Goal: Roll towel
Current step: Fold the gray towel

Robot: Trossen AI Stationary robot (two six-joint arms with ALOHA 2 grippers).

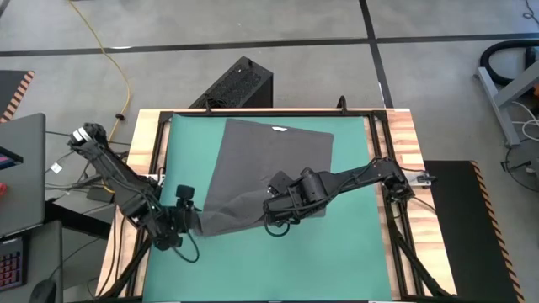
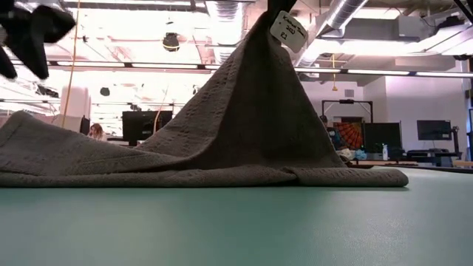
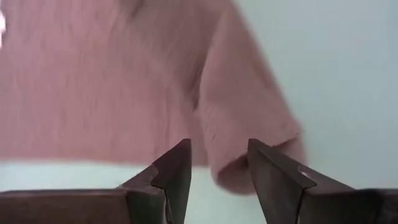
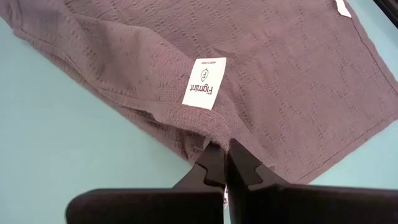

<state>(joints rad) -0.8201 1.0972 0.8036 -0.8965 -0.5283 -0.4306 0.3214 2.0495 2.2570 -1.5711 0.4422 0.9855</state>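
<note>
The dark grey towel (image 1: 269,160) lies spread on the green mat (image 1: 337,261), with a small white tag (image 1: 279,130) at its far edge. Its near edge is drawn up into a tent (image 2: 259,96), and a second white label (image 4: 204,83) sits just below the peak. My right gripper (image 1: 271,209) is shut on that raised edge. My left gripper (image 1: 192,220) is open above the towel's near left corner (image 3: 249,158). In the low view it hangs clear of the cloth (image 2: 29,37). My right gripper pinches the towel's hemmed near edge (image 4: 214,134), just beside the white label, between its two fingers (image 4: 245,171). The fingers come from above. The edge is lifted off the mat and the cloth slopes down from it on both sides; the rest lies on the mat (image 2: 148,174).
A black box (image 1: 236,84) stands beyond the table's far edge and a laptop (image 1: 21,168) lies off to the left. Dark rails (image 1: 379,143) run along the wooden table's sides. Bare green mat (image 1: 278,269) lies between the towel and the near edge.
</note>
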